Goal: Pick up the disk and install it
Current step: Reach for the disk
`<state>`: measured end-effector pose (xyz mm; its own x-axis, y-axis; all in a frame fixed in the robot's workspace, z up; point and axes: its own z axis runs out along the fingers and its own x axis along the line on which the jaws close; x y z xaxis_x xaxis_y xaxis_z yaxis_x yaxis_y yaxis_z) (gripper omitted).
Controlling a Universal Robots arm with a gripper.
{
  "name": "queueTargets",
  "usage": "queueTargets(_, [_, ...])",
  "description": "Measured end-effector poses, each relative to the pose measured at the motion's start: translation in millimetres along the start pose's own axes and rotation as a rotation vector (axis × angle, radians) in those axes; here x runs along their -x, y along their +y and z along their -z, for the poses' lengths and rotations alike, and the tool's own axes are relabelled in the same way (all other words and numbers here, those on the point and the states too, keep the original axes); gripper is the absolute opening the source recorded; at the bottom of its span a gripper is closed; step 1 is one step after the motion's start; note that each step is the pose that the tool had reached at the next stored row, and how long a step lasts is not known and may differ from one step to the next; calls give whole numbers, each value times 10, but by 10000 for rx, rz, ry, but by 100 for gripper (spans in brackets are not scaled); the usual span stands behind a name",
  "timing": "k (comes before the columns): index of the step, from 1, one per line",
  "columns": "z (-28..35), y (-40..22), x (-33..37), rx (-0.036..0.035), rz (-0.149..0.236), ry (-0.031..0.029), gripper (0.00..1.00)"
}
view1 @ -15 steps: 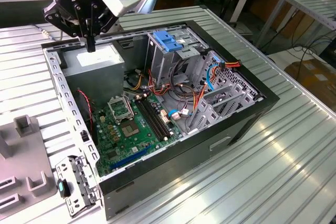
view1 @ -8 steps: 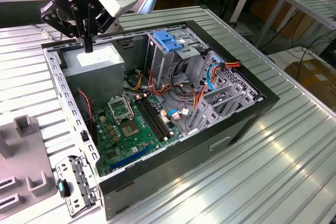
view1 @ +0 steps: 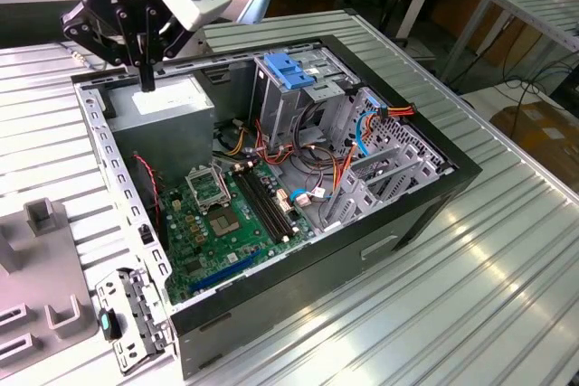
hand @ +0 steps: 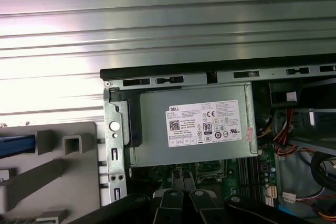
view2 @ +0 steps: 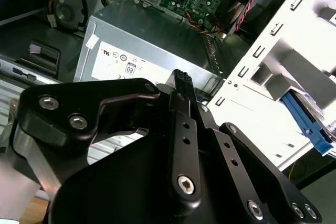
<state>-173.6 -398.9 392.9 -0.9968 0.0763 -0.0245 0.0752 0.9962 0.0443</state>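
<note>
Aluminium, ribbed and bright, makes up the table (view1: 470, 296) on which everything rests. On it lies an open black computer case (view1: 298, 288) with its side off. Against the case, on the exterior view's left, sits a grey moulded holder (view1: 45, 277) with raised blocks. Inside the case a green motherboard (view1: 213, 232) covers the floor, and a grey power supply (view1: 167, 115) with a white label fills the far corner on the exterior view's left. The black gripper (view1: 147, 83) hangs just above that power supply, pointing straight down, its two fingers pressed together with nothing between them. At the far side of the case a wide light-blue latch plate (view1: 288, 71) sits atop the metal drive cage (view1: 303, 119), and a thin blue data cable (view1: 360, 133) curls beside it among red and orange wires. The disk (hand: 16, 145) lies outside the case on the grey holder. In the first wrist view one bright blue side rail of it shows at the edge, well apart from the gripper.
</note>
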Motion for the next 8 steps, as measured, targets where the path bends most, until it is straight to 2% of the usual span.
queueTargets(8, [1,-5,-69,0,0,0,11])
